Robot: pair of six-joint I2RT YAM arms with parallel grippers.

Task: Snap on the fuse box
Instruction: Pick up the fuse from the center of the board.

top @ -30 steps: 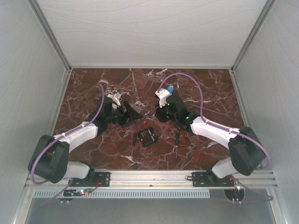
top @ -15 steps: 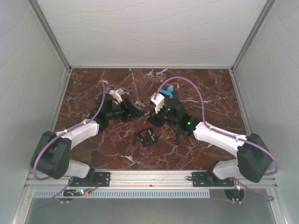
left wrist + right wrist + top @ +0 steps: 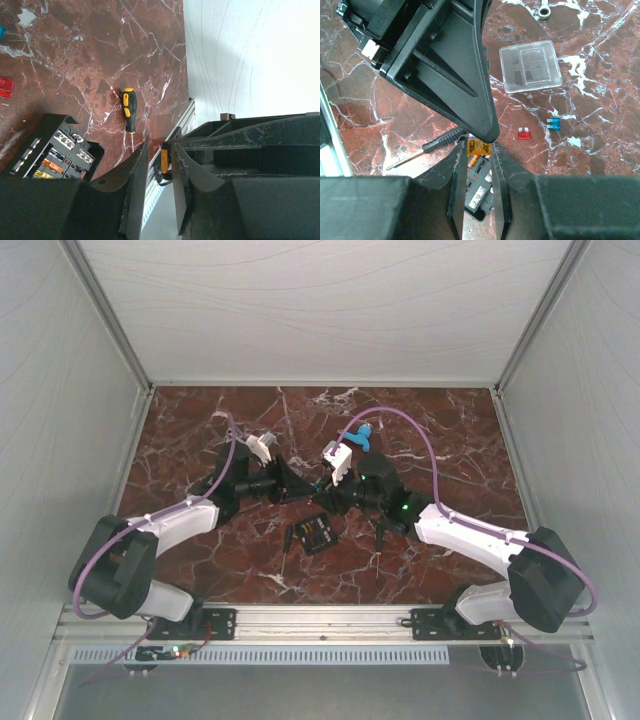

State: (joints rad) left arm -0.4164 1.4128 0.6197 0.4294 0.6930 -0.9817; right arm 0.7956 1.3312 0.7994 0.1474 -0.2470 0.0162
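While top cam hides it, R wrist shows clear lid (image 3: 530, 66).

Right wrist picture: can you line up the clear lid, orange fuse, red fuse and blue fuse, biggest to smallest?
1. clear lid
2. orange fuse, though it sits nearer the camera
3. red fuse and blue fuse look about the same

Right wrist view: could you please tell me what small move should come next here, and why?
Probably close the left pincer fully on the orange fuse before the right pincer lets go. The right one grips the fuse, while the left wrist view shows a gap between the left jaws and the fuse. The lid lies apart on the table, so snapping it on comes later.
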